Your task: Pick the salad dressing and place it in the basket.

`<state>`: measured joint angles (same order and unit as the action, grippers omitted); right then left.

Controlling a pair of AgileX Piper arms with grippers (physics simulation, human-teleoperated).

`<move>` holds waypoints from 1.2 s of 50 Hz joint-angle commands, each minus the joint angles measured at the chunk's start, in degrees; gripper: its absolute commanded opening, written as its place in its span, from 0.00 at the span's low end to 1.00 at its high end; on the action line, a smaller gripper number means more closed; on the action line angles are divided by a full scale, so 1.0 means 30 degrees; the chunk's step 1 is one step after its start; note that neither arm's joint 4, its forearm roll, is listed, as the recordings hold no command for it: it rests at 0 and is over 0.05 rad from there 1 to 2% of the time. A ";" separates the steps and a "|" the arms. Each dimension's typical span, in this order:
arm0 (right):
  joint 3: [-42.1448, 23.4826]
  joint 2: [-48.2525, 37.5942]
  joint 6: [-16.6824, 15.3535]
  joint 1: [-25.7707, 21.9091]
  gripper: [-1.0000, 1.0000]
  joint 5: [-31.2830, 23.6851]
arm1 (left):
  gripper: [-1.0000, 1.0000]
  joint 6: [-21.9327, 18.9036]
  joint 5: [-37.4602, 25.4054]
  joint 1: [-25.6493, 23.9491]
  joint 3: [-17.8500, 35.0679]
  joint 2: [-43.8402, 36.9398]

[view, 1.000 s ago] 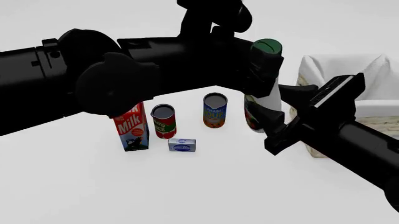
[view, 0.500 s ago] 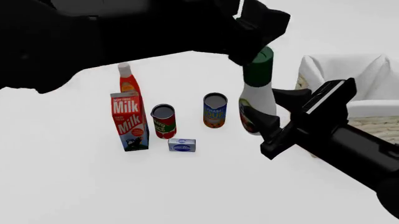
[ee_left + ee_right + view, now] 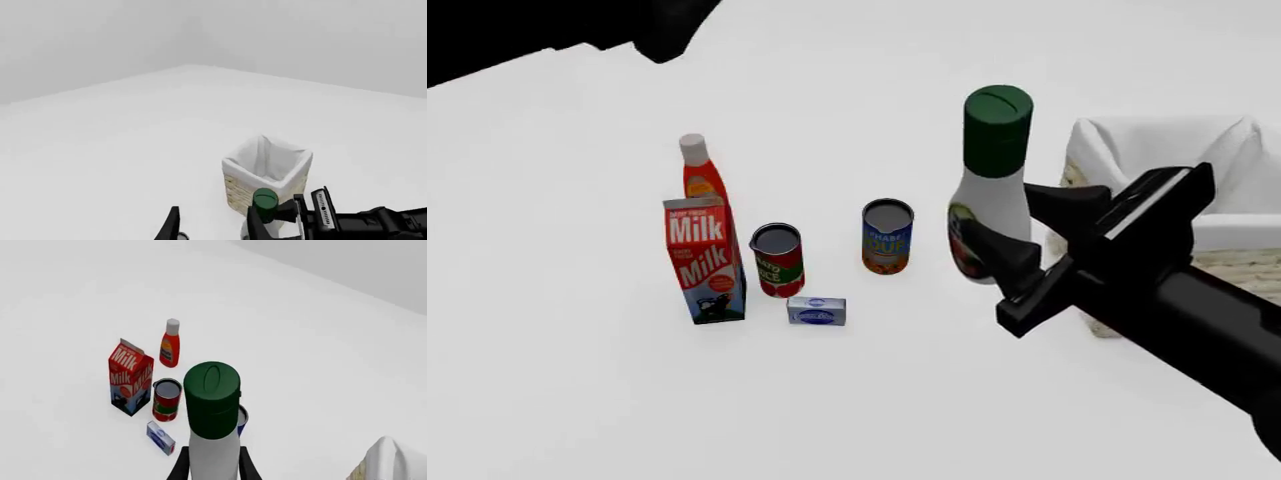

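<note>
White pear-shaped salad dressing bottle (image 3: 993, 195) with dark green cap and green-red-dark label: upright, clasped at the lower body by the black right gripper (image 3: 1030, 252), one finger on each side of it. In the right wrist view, cap and pale neck (image 3: 212, 410) filling the middle, the two dark fingertips (image 3: 180, 466) pressed against the bottle's sides. Whether the base touches the white table (image 3: 627, 400) or hangs just above it: cannot tell.

Large square woven wicker basket (image 3: 1208, 215), pale straw with a white cloth lining folded over the rim: just beside the bottle, on its right in the front view, partly hidden behind the right arm. Bottle outside the basket, not in it.

Left gripper (image 3: 210, 225): high above the scene, looking down on the basket (image 3: 267, 175) and the green cap (image 3: 265, 198); fingers spread wide, holding nothing. Only a dark corner of the left arm showing at the upper left of the front view.

Left of the bottle on the table: blue and orange can (image 3: 888, 237), red and green can (image 3: 777, 260), small blue and white box (image 3: 815, 311) lying flat in front of the cans, red and white milk carton (image 3: 705, 259), and behind the carton a slim orange-red bottle with a white cap (image 3: 701, 170). All upright except the box, all apart from the gripper.
</note>
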<state>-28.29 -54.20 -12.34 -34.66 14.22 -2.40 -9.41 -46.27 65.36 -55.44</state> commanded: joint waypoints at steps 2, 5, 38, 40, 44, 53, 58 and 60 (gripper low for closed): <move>-0.0327 0.0860 0.0405 0.0310 0.00 -0.0485 | 1.00 -0.0160 0.2143 0.2625 -0.4253 0.2890; -0.0484 0.1150 0.0293 0.0346 0.00 -0.0799 | 1.00 -0.0266 0.2684 0.3275 -0.5201 0.3405; -0.2031 0.3505 0.0358 0.1993 0.00 -0.2753 | 1.00 -0.0896 0.8211 0.9963 -1.5899 1.0463; -0.2196 0.3607 0.0376 0.2249 0.00 -0.2850 | 1.00 -0.0119 0.8454 1.0373 -1.6352 1.0220; -0.2511 0.3814 0.0458 0.2540 0.00 -0.3061 | 1.00 -0.0098 0.8795 1.1464 -1.7265 1.0943; -0.3134 0.4510 0.0621 0.3513 0.00 -0.3569 | 1.00 -0.0280 0.9071 1.2671 -1.8861 1.2557; -0.3556 0.4972 0.0638 0.4319 0.00 -0.3918 | 1.00 -0.0291 0.8780 1.2953 -1.9563 1.3793; -0.3791 0.5232 0.0807 0.4784 0.00 -0.4143 | 1.00 -0.0262 0.8703 1.3149 -1.9947 1.4333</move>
<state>-36.96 -41.19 -11.49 -24.30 3.62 -3.39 16.57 -10.28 10.73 -18.54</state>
